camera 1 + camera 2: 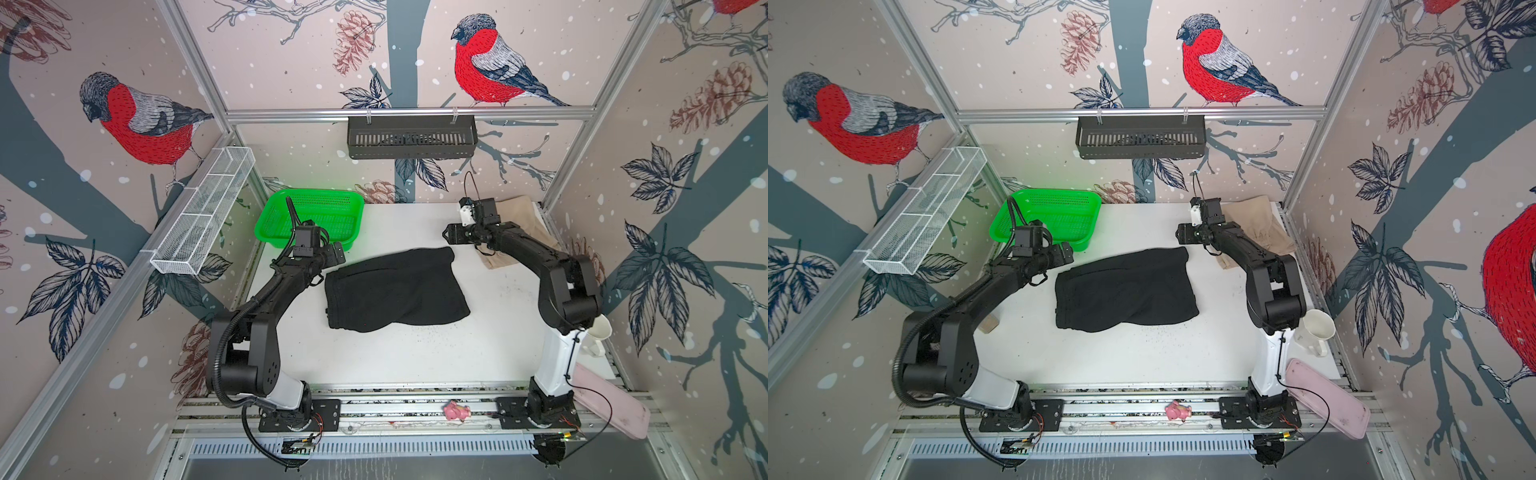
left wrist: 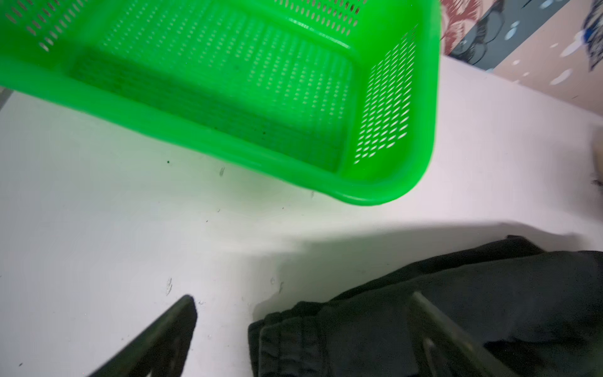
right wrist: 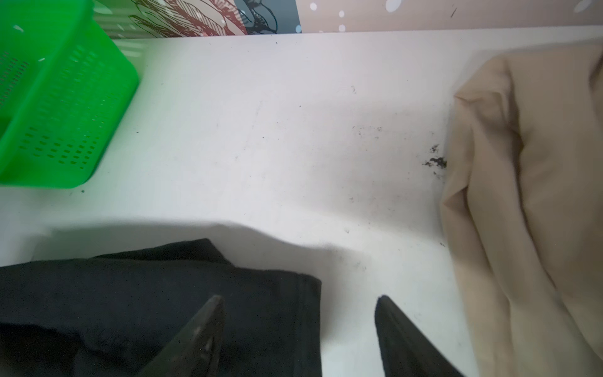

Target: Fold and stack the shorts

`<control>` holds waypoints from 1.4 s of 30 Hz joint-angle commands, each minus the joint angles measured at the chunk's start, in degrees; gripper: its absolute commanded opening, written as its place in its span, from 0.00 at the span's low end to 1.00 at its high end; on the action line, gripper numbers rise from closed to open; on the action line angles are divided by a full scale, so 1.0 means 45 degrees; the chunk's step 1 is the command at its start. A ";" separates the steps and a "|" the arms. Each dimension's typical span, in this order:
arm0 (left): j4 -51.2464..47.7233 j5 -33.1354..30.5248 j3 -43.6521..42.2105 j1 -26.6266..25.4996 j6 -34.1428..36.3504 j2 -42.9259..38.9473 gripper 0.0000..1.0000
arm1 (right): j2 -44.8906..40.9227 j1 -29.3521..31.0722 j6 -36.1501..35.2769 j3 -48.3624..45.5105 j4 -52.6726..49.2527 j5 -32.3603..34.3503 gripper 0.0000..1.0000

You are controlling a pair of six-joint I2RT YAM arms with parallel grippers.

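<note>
The plain black soft fabric shorts point(image 1: 395, 291) point(image 1: 1125, 291) lie folded over in a rough rectangle in the middle of the white bench point(image 1: 415, 357) point(image 1: 1142, 357), with the gathered waistband end toward the left arm point(image 1: 282, 286) point(image 1: 1000, 274). The beige cloth shorts point(image 1: 523, 220) point(image 1: 1258, 224) lie rumpled at the far right corner of the bench, partly hidden under the right arm point(image 1: 528, 249) point(image 1: 1246, 249) and apart from the black pair, with bare bench between them. The bright green perforated plastic basket point(image 1: 316, 192) point(image 1: 1054, 191) stands at the far left of the bench and holds nothing. The left jaws are spread wide and empty near the far left corner of the black shorts: in the left wrist view one finger point(image 2: 169, 336) shows over bare bench and the other point(image 2: 437, 326) over the black cloth point(image 2: 489, 293), with the basket's rim point(image 2: 430, 98) just beyond. The right jaws are also apart and hold nothing: in the right wrist view one finger point(image 3: 202, 333) shows over the hemmed edge of the black shorts point(image 3: 130, 310), the other point(image 3: 401, 336) over bare bench, and the beige shorts point(image 3: 538, 196) lie off to the side.
</note>
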 commanded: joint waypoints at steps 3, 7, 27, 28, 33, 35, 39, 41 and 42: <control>0.0036 0.3809 -0.1043 -0.0176 -0.0842 -0.1229 0.97 | -0.2327 0.0247 0.0455 -0.3028 -0.0653 0.0589 0.79; 0.1076 0.4356 -0.3206 -0.0969 -0.1916 -0.2237 0.97 | -0.4429 0.0279 0.1018 -0.6172 -0.0417 0.0204 0.80; 0.0744 0.0902 -0.6343 -0.1898 -0.3153 -0.2442 0.97 | -0.7194 0.2210 0.2638 -0.8894 -0.0735 0.1023 0.03; 0.0645 0.0658 -0.6283 -0.1879 -0.3130 -0.2278 0.97 | -0.7385 0.2213 0.2663 -0.8696 -0.1087 0.1188 0.02; 0.0394 0.0229 -0.6043 -0.1625 -0.2654 -0.1555 0.97 | -0.8271 0.2108 0.2977 -0.8272 -0.2797 0.1060 0.02; 0.0509 0.0286 -0.6022 -0.1575 -0.2527 -0.1414 0.97 | -0.8284 0.2089 0.3215 -0.8365 -0.3266 0.0824 0.02; 0.0581 0.0476 -0.5804 -0.1565 -0.2332 -0.1082 0.97 | -0.7957 0.1713 0.3418 -0.9136 -0.3301 0.0630 0.02; 0.0619 0.0641 -0.5696 -0.1565 -0.2215 -0.0973 0.97 | -0.7805 0.1598 0.3343 -0.9279 -0.3104 0.0414 0.04; 0.0620 0.0710 -0.5642 -0.1565 -0.2193 -0.0947 0.97 | -0.7784 0.1603 0.3317 -0.9267 -0.2890 0.0322 0.08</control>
